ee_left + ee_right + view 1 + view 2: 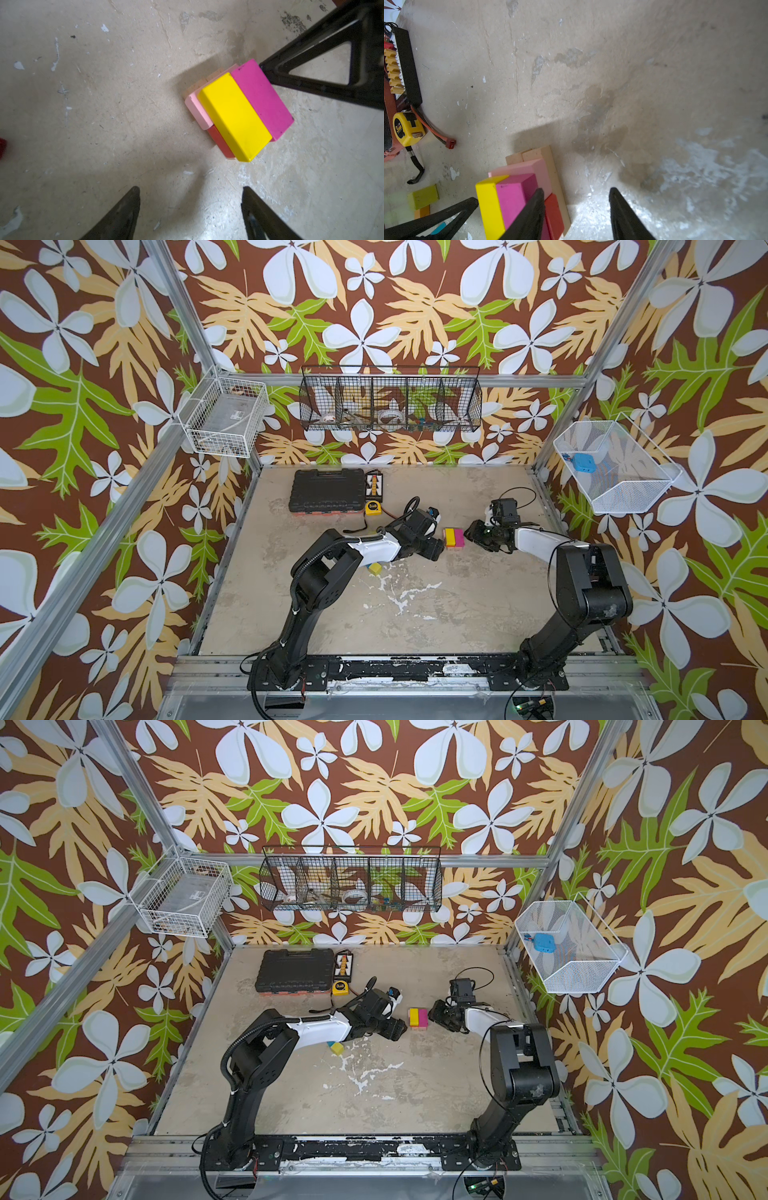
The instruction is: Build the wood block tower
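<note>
Noting the tower (454, 537) just off centre of the table (457, 614), toward 2 o'clock: tan planks (550, 158), pink brick (197, 112), red brick (220, 143), then yellow brick (234, 116) and magenta brick (261, 99) on top. Left gripper (190, 188) at its 9 o'clock, jaws wide, empty. Right gripper (576, 188) at 3 o'clock, jaws parted, empty, one finger (533, 207) against the magenta brick. Blocks look light, rigid, slick-painted, loose-stacked; nudges will likely shift them. Grip your next block across flat opposite faces.

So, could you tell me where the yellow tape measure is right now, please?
In both top views the tape measure sits at the back of the table, left of the middle, by the front right corner of the black case.
</note>
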